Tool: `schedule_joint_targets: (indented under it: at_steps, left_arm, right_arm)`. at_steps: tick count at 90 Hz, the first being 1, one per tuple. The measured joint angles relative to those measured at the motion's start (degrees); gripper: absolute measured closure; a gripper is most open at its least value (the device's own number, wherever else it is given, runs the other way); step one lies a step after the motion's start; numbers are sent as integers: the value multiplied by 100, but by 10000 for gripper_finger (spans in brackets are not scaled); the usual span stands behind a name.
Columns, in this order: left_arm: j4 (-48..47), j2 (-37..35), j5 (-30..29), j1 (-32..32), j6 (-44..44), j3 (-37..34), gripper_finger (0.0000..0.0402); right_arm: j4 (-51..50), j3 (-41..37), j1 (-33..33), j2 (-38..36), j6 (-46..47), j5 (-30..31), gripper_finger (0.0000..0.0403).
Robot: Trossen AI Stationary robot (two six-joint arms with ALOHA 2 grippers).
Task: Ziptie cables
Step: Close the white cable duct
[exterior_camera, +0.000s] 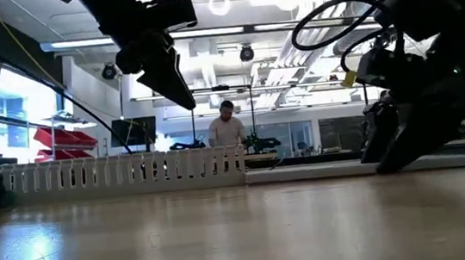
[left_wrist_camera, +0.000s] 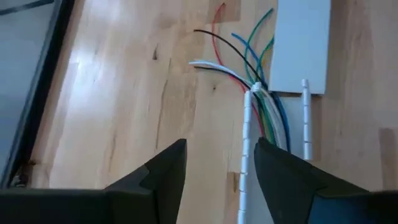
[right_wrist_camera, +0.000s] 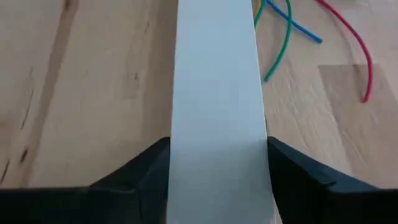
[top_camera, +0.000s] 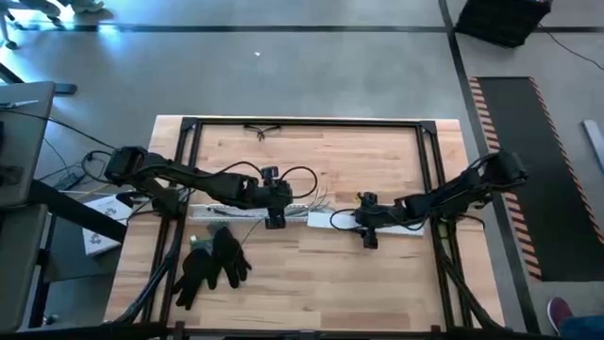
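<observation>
Centrally on the pale wood-grain table (top_camera: 311, 274), thin flexible cables (left_wrist_camera: 252, 59), red, black, blue, green and white, fan out from the open end of the slotted white plastic channel (exterior_camera: 124, 172) beside its flat matte lid. The left gripper (left_wrist_camera: 217, 171) hovers above the bundle, its wedge-shaped fingers spread apart on either side of the channel's slotted side wall. The right gripper (right_wrist_camera: 214, 168) straddles the smooth lid, fingers against both long edges. Black gloves (top_camera: 212, 264) lie crumpled near the front-left corner.
</observation>
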Motion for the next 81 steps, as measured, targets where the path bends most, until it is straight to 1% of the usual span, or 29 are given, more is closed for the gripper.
schedule_joint_targets:
  at_steps: [11,22,34,45,52,62,70,76,81]
  left_arm:
    - [-1,-56,-85,-48,3,2,232]
    - [-33,-248,-222,-133,1,4,232]
    - [-160,-541,-350,-213,-84,4,232]
    - [-462,-809,-360,-250,-324,7,232]
    - [-730,-927,-359,-273,-525,9,232]
    - [-1233,-984,-419,-282,-847,-6,232]
    - [-1209,-1015,-389,-282,-1056,-225,232]
    - [-1118,-1016,-77,-282,-1105,-456,232]
    - [-800,-1014,178,-282,-1086,-683,232]
  right_arm:
    - [-84,0,-114,-99,-15,-111,199]
    - [-378,-14,-244,-511,-16,-181,199]
    - [-1164,20,-378,-1171,26,-94,199]
    - [-2010,409,-467,-1696,-106,15,199]
    - [-2230,678,-489,-1878,-284,6,199]
    - [-2219,1093,-522,-1877,-554,-171,199]
    - [-2308,1306,-525,-1674,-690,-266,199]
    - [-2398,1469,-525,-1485,-753,-305,199]
    - [-2499,1560,-525,-1291,-765,-314,199]
